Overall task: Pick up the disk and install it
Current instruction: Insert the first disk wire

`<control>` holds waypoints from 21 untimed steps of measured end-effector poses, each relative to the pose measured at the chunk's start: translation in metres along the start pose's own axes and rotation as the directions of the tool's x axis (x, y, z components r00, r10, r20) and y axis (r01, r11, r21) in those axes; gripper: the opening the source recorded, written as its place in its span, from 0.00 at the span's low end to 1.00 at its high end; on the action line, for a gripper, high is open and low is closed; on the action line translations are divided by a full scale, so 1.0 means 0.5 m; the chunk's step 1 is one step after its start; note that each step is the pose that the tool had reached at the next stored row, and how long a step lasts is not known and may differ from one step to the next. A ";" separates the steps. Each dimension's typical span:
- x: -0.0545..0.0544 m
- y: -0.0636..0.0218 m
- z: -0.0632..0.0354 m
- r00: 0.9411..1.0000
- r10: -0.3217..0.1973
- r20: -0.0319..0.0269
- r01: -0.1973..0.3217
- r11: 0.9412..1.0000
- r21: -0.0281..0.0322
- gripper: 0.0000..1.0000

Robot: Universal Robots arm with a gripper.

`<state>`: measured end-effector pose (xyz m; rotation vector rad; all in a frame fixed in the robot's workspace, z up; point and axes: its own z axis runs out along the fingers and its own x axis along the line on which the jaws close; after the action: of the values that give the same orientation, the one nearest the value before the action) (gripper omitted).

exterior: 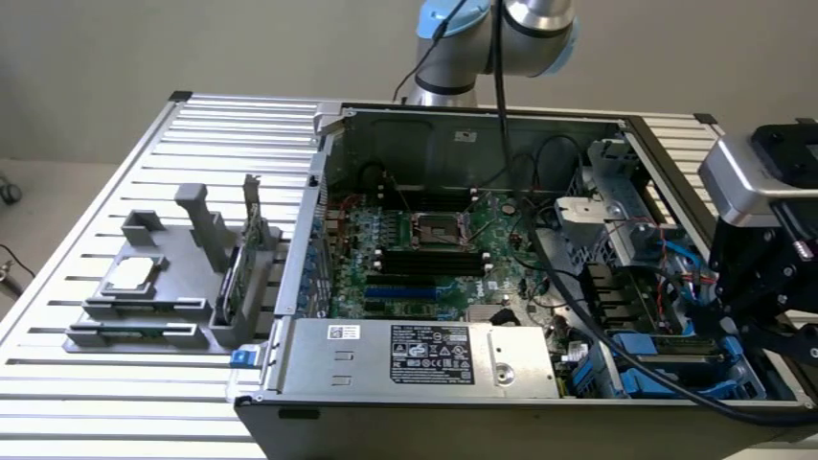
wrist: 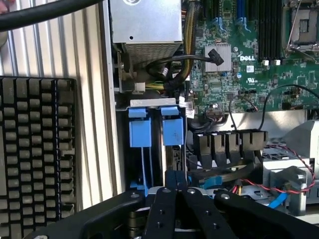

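My gripper [wrist: 176, 175] is shut, its two black fingers pressed together with nothing between them. It hangs just over the drive bay [wrist: 154, 149] at the corner of the open computer case. Two bright blue carrier ends [wrist: 140, 132] [wrist: 173, 130] stand side by side in the bay's slots. The fingertips sit close to the slot under the second blue end. The disk's silver body is hidden inside the bay, so I cannot tell which carrier is its own. In the exterior view the gripper [exterior: 744, 324] is low over the case's near corner on that view's right, above blue parts [exterior: 649, 356].
The motherboard [exterior: 428, 244] lies exposed in the case, with a grey power supply box [exterior: 422, 356] along its near wall. Black cables [wrist: 174, 62] run beside the bay. A grey fixture [exterior: 153, 287] with a small square chip stands on the slatted table. A black keyboard [wrist: 37, 149] lies beside the case.
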<state>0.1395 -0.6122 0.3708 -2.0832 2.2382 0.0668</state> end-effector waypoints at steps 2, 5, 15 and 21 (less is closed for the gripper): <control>0.000 0.000 -0.002 1.000 0.015 0.003 -0.015 1.000 -0.006 0.11; 0.000 0.000 -0.006 1.000 0.031 0.004 -0.031 0.999 -0.017 0.11; -0.001 -0.001 -0.024 0.995 0.104 0.010 -0.103 0.994 -0.027 0.11; -0.001 -0.001 -0.029 0.987 0.161 0.014 -0.161 0.987 -0.029 0.11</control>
<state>0.1395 -0.6130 0.3853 -1.9031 2.4051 0.1251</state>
